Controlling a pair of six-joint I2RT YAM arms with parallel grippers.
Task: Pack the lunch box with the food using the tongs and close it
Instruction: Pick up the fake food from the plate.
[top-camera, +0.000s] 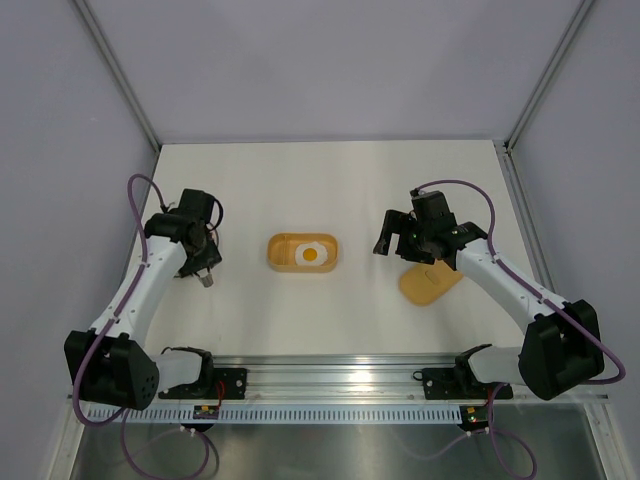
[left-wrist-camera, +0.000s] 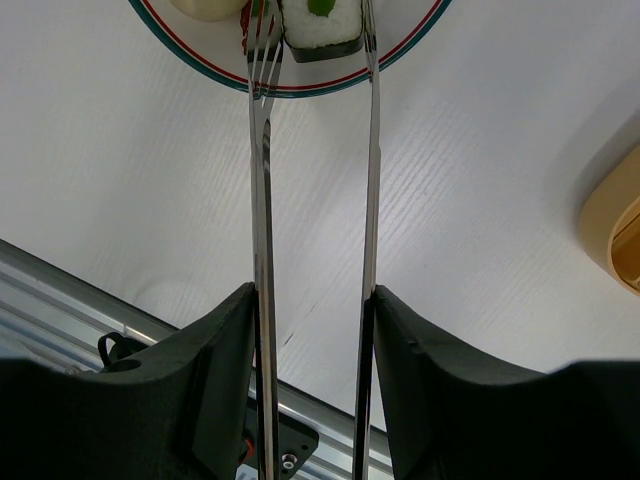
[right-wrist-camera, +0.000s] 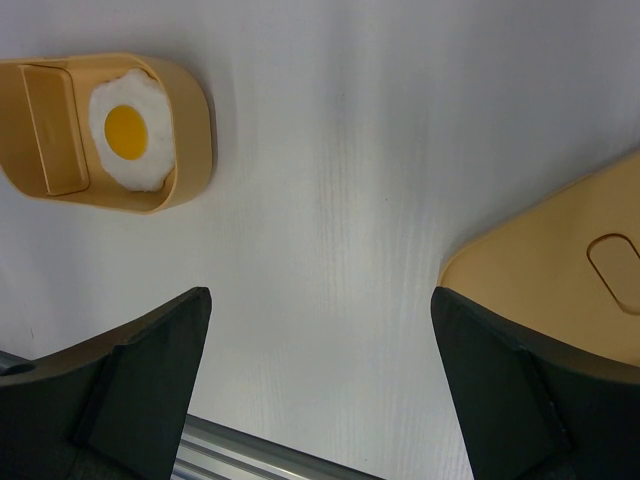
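- Yellow-orange lunch box (top-camera: 302, 253) holds a fried egg (top-camera: 311, 255); lid (top-camera: 430, 281) lies apart.
- The left gripper (left-wrist-camera: 315, 295) clamps thin silver tongs (left-wrist-camera: 262, 200).
- The right gripper (right-wrist-camera: 320, 300) gapes wide.

I see a white bench (top-camera: 330, 190) with a faintly ribbed surface. The yellow-orange lunch box (top-camera: 275, 252) sits open near its middle, long side running left to right. The matching lid (top-camera: 432, 282) lies flat on the bench to the right of the lunch box and a little nearer the front edge, apart from it, with an oblong outline pressed into its top. A round white plate (left-wrist-camera: 205, 45) with a red and teal rim also rests on the bench, well apart from the lunch box. A metal rail (top-camera: 340, 380) runs along the bench's front edge, nearer than the lunch box.
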